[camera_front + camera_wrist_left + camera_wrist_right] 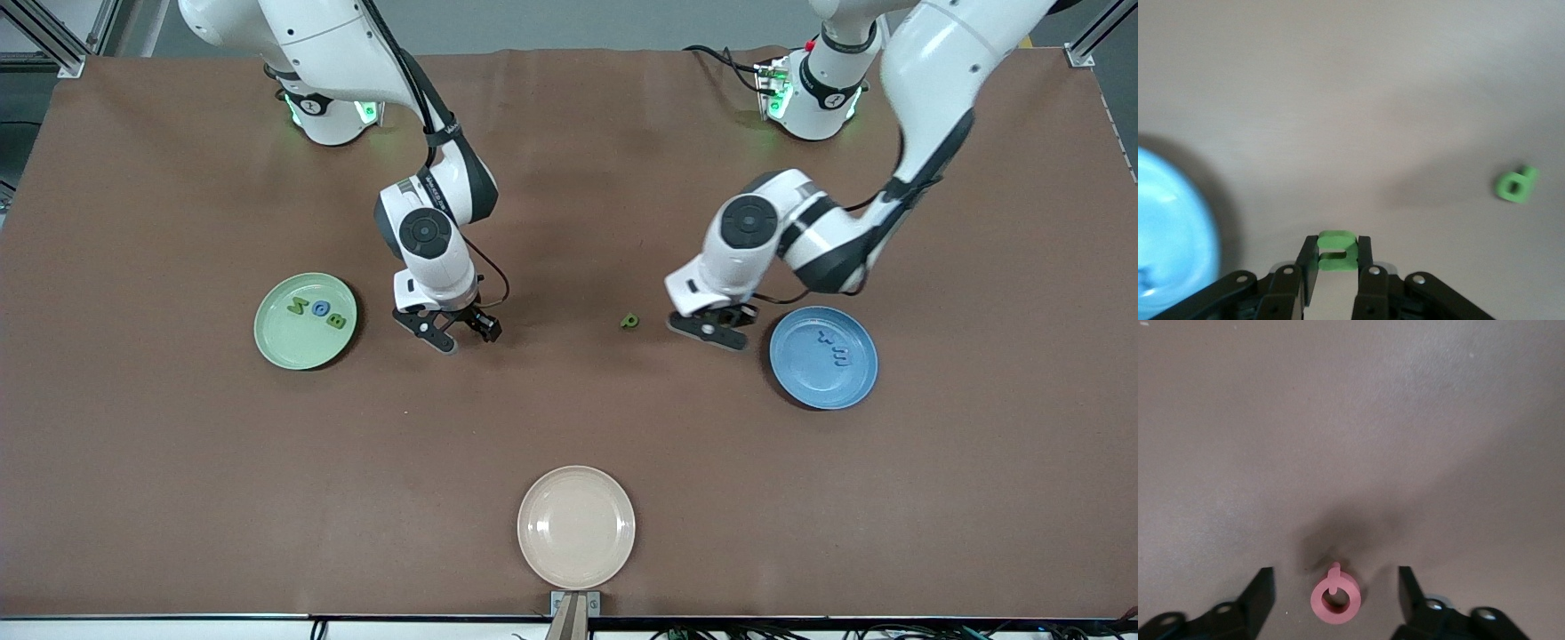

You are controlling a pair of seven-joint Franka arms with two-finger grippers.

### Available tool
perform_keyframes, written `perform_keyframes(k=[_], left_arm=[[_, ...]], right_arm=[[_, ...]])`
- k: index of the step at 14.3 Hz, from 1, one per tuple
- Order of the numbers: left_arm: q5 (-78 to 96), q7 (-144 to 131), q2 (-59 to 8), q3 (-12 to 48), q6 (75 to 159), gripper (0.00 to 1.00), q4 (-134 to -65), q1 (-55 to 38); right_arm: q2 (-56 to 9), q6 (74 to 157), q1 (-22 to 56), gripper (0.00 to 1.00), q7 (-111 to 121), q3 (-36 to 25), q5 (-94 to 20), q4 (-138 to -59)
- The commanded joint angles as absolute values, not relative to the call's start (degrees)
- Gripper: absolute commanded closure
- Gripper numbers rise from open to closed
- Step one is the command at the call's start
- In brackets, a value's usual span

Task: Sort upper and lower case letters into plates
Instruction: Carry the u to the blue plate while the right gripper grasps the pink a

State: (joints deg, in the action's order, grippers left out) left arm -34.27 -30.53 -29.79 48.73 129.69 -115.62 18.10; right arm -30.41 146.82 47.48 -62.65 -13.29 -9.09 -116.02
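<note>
Brown table [569, 418]. My left gripper [1336, 261] pinches a green letter [1336, 251] beside the blue plate [823, 357]; my right gripper [1335, 597], spread, straddles a pink letter [1335, 600], green plate [305, 320] at its 9 o'clock.

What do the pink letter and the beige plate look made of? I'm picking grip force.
The pink letter between the right gripper's open fingers looks like matte foam or soft rubber: thick, rounded edges, no shine. The beige plate looks like smooth plastic or melamine, with a faint sheen; ceramic can't be ruled out.
</note>
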Motion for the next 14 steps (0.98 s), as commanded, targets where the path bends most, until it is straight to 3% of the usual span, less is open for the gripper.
perform_keyframes(k=[1,11,14], left_arm=[[-33.7,-29.3,-29.0,50.2,129.4,0.94,-116.7,25.1],[-38.8,-22.2,-34.4,48.8,129.5,0.94,-117.8,33.7],[-40.8,-22.2,-35.2,48.3,129.5,0.94,-118.3,33.7]], right_arm=[[-31.6,147.4,48.7,0.32,-63.5,-13.8,-10.3,-115.3],[-32.8,147.7,50.4,0.49,-65.4,-13.8,-11.9,-115.3],[-32.8,147.3,50.4,0.85,-65.4,-13.8,-11.9,-115.3]])
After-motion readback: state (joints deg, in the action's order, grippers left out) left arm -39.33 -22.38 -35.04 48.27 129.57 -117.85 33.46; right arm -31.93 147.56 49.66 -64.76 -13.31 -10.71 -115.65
